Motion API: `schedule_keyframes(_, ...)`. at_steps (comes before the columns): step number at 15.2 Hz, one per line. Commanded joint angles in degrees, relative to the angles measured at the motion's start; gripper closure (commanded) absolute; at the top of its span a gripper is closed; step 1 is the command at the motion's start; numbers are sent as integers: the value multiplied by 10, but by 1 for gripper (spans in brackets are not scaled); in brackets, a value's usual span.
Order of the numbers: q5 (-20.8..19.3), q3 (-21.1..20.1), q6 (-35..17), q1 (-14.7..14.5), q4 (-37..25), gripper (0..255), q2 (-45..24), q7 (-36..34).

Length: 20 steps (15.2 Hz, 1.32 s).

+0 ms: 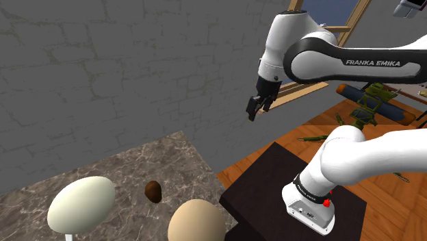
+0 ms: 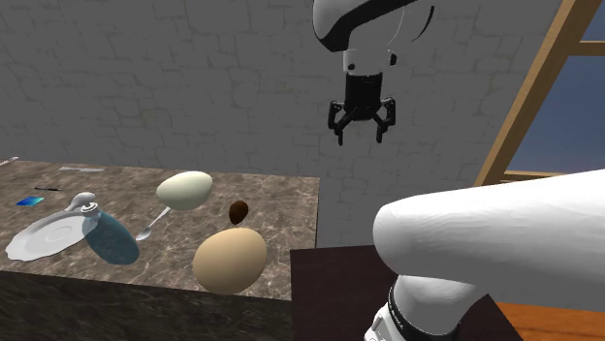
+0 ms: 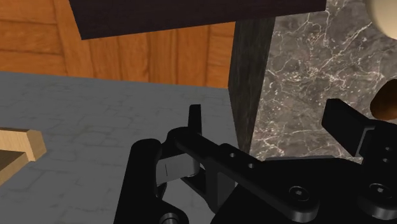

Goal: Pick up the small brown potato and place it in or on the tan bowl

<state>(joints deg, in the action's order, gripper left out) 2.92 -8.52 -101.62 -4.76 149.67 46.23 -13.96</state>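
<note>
The small brown potato [image 1: 154,192] [image 2: 238,210] lies on the marble counter [image 1: 116,171], just behind the tan bowl [image 1: 197,222] [image 2: 230,260], a rounded shape near the counter's front corner. My black gripper [image 1: 255,109] [image 2: 361,128] hangs high in the air, well above both and off to the second exterior view's right, past the counter's edge. Its fingers stand apart, open, with nothing between them. In the wrist view the potato [image 3: 385,105] peeks out beside the right finger [image 3: 343,122], and the bowl [image 3: 385,16] shows at the corner beyond it.
A pale cream rounded dish [image 1: 81,204] [image 2: 184,189] sits on the counter beside the potato. Farther along are a spoon [image 2: 150,229], a bluish glass [image 2: 112,238] and a white plate [image 2: 44,239]. The dark stand [image 1: 274,185] adjoins the counter; a wooden frame [image 2: 533,107] leans behind it.
</note>
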Motion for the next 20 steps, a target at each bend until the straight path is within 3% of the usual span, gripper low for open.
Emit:
schedule_keyframes(1,14,-21,-44,-9,25,0,-9,-21)
schedule_keyframes(8,51,-111,-190,-35,54,0,-97,-109)
schedule_keyframes(13,48,-183,-298,-31,46,0,-193,-183)
schedule_keyframes(17,5,-247,-377,-6,21,0,-286,-263)
schedule_keyframes(20,-70,-299,-426,27,-8,0,-365,-349)
